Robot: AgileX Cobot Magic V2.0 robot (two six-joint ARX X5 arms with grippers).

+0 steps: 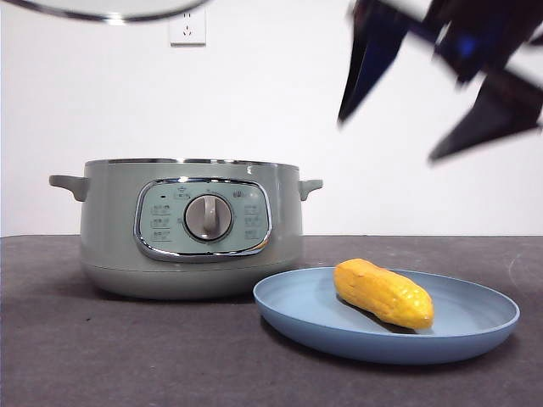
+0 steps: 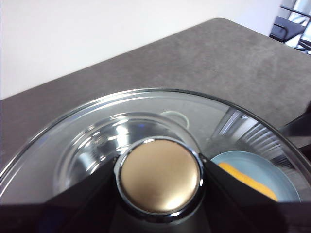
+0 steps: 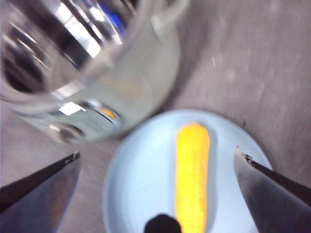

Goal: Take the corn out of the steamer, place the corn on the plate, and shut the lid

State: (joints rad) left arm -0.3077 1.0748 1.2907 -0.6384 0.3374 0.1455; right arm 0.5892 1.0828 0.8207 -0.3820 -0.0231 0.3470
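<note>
We see the corn (image 1: pixel 383 293) lying on the plate (image 1: pixel 475 332), just beside the open steamer (image 1: pixel 190 227); our right gripper (image 1: pixel 437 106) hangs above, jaws spread and empty; our left gripper (image 2: pixel 160 182) clasps the lid's (image 2: pixel 97 136) knob overhead.

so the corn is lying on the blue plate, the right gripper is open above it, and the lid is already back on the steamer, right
Not quite: the lid is not on the steamer. The left gripper holds it by the knob up in the air; the front view shows its rim at the top edge, above the open pot. The rest is right: the corn lies on the plate, and the right gripper is open above it.
</note>
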